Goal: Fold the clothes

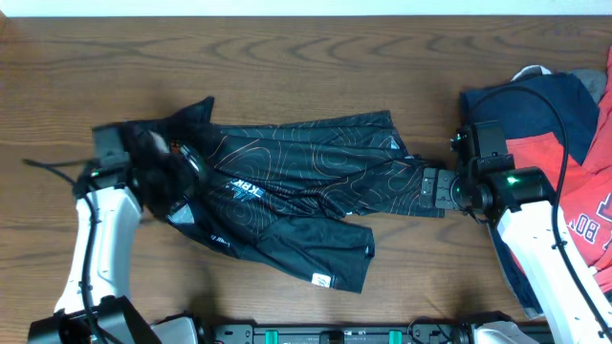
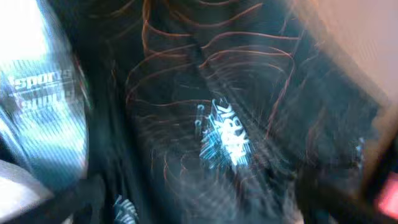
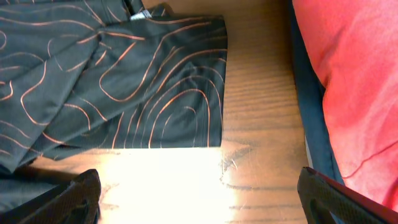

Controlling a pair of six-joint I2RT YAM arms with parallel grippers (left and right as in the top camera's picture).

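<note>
The black jersey [image 1: 287,182] with fine orange wavy lines lies crumpled and partly spread across the middle of the table. My left gripper [image 1: 185,162] hangs over its left part. In the blurred left wrist view its dark fingers [image 2: 78,199] stand wide apart, open, above the cloth and a pale logo [image 2: 225,134]. My right gripper [image 1: 426,187] is at the jersey's right end. It is open [image 3: 205,202], with bare wood between the fingers [image 3: 79,194] and the jersey's hem [image 3: 168,93] just beyond them. Red-and-navy garments [image 1: 564,143] lie heaped at the right.
The wooden table [image 1: 287,67] shows bare wood along the back and at the front left. The red garment [image 3: 354,81] with its navy edge lies close to my right gripper's right finger. A black cable [image 1: 48,172] trails by the left arm.
</note>
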